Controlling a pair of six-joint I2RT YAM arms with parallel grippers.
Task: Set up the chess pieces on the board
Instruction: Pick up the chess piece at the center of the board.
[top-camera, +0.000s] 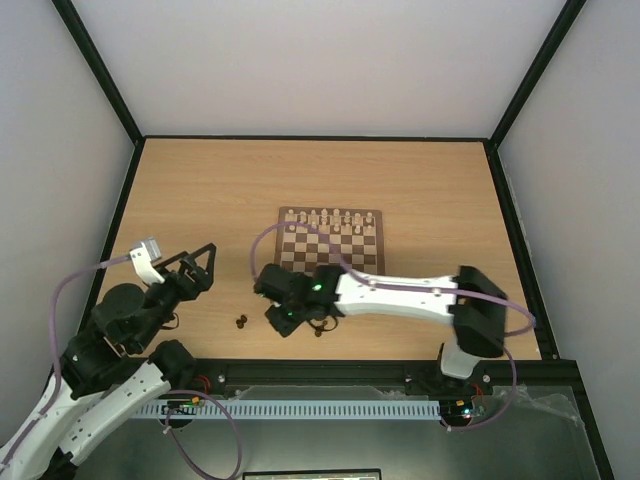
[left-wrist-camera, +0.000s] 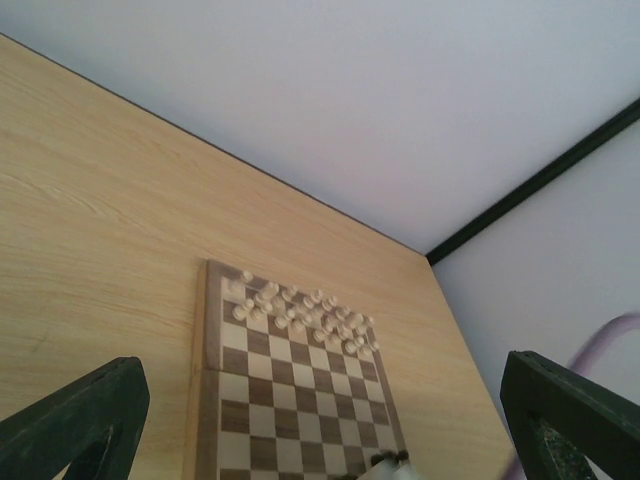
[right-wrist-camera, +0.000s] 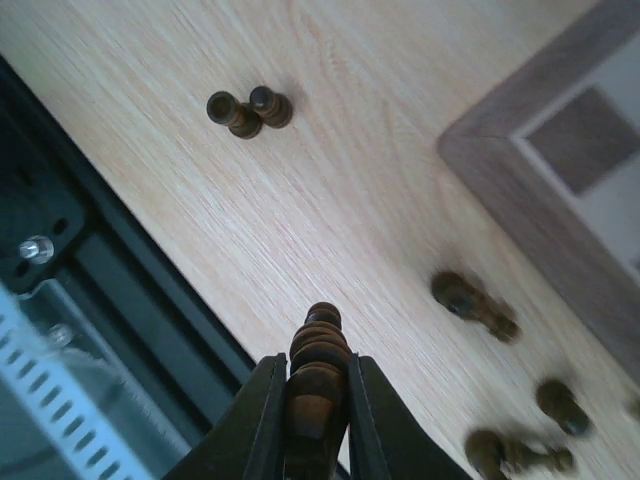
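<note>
Right now your right gripper (right-wrist-camera: 316, 368) is clamped on a dark piece (right-wrist-camera: 318, 338). The piece sits between the two fingers with its ribbed top poking out past the tips.

From above, that gripper is just off the near-left corner of the board (top-camera: 350, 252), at about 7 o'clock from the board's centre. It is over the bare surface (top-camera: 200, 190), not over any square.

In the right wrist view, the board's corner lies at 2 o'clock from the held piece, apart from it. A pair of dark pieces (right-wrist-camera: 248, 110) rests at 11 o'clock, touching each other (whether upright or lying, you cannot tell from this angle). Several loose dark pieces (right-wrist-camera: 475, 305) are scattered from 3 to 4 o'clock, all on the surface just outside the board's border.

The pale pieces (top-camera: 330, 218) fill the two far rows of the board.

Your left gripper (top-camera: 198, 262) hangs well off at 9 o'clock from the board, its fingers (left-wrist-camera: 75, 425) spread wide apart. Its camera looks across the board toward the pale rows.
</note>
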